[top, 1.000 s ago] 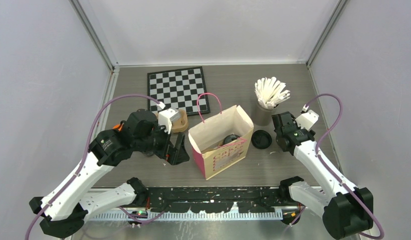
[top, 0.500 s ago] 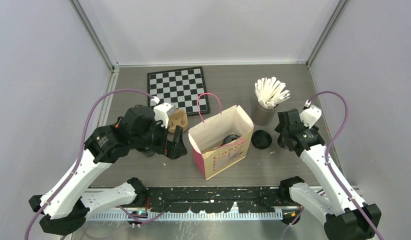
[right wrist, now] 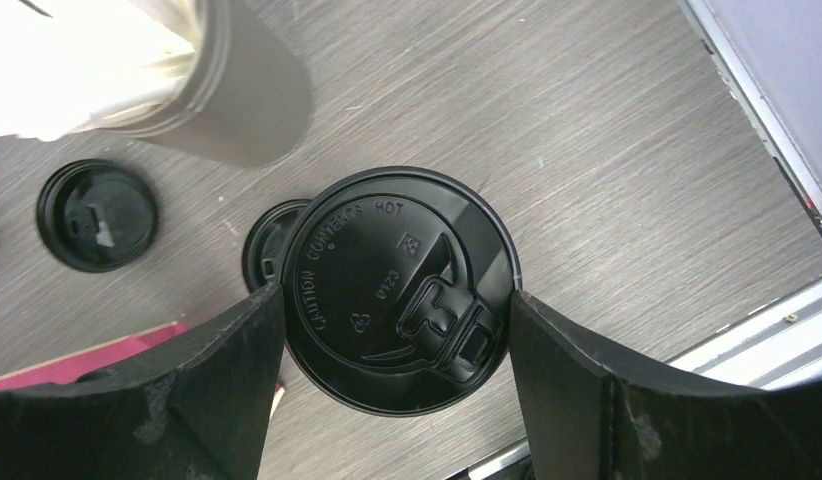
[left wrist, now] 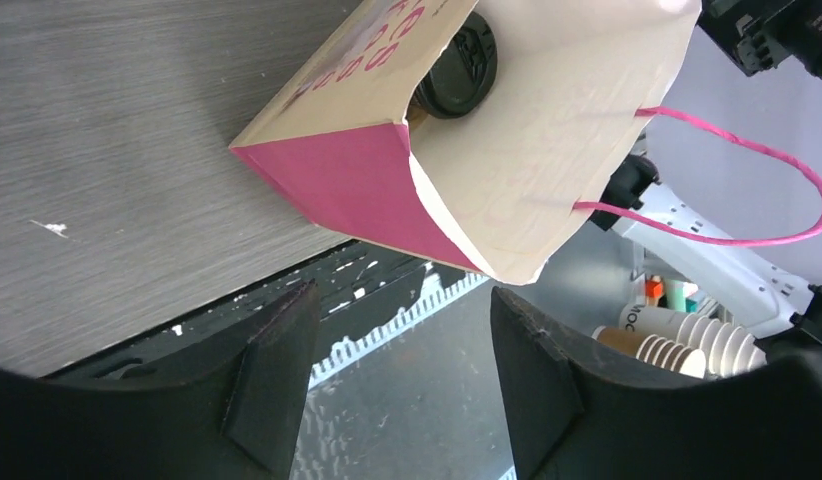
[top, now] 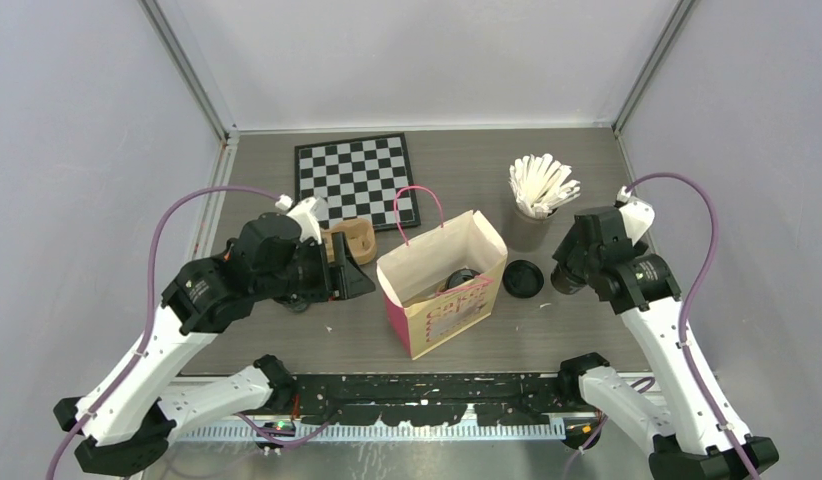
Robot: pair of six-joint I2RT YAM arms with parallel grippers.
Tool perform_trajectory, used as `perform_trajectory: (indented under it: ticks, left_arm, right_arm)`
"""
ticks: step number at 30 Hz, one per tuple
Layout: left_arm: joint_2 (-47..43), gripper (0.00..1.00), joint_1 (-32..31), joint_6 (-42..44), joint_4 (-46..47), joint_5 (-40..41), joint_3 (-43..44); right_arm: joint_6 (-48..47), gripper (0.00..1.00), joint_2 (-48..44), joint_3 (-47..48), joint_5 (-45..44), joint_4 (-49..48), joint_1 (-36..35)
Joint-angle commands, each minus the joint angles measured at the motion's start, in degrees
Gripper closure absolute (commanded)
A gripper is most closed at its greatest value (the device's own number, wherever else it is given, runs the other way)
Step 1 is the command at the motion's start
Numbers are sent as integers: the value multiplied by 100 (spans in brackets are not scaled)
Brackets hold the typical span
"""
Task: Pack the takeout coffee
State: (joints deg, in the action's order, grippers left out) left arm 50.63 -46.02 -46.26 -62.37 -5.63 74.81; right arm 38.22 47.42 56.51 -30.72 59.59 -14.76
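Upright and open at mid-table, a cream-and-pink paper bag (top: 447, 312), with a pink handle arching over its far edge. Inside the bag, one black takeout cup (top: 461, 276) with its lid on, also visible through the bag's mouth from the left wrist camera (left wrist: 455, 70).

Just right of the bag, flat on the table, a loose black lid (top: 523, 278).

Farther right of the bag, past that lid, the right gripper (top: 565, 278), its fingers (right wrist: 222, 380) clenched on opposite sides of the rim of a second lidded black cup (right wrist: 399, 290), lid face turned to the wrist camera. The cup is raised off the table, not resting on it.

Left of the bag and clear of it, the left gripper (top: 355, 281), pointed toward the bag, its fingers (left wrist: 277, 370) spread wide with nothing between them.

Behind the bag to the left, a brown pulp cup tray (top: 357, 240). Behind the bag to the right, a grey cup of white sticks (top: 532, 212). Farther back from the bag, on the left, a chessboard (top: 355, 180).
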Motion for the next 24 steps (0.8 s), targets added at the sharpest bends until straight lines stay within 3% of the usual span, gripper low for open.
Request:
perform_trajectory:
  ticks: [1, 9, 17, 24]
  left_arm:
    - [-60, 39, -14, -1149, 577, 220, -249]
    - [36, 42, -13, -1905, 1159, 60, -808]
    - [271, 58, -12, -1898, 1182, 67, -807]
    - [582, 75, -12, -1301, 948, -51, -563]
  right_arm:
    - [-340, 36, 136, 568, 478, 314, 25]
    - [-577, 37, -101, 1037, 681, 725, 24]
    - [-809, 37, -161, 1704, 945, 1098, 19]
    - [-1158, 37, -132, 2260, 1210, 1323, 22]
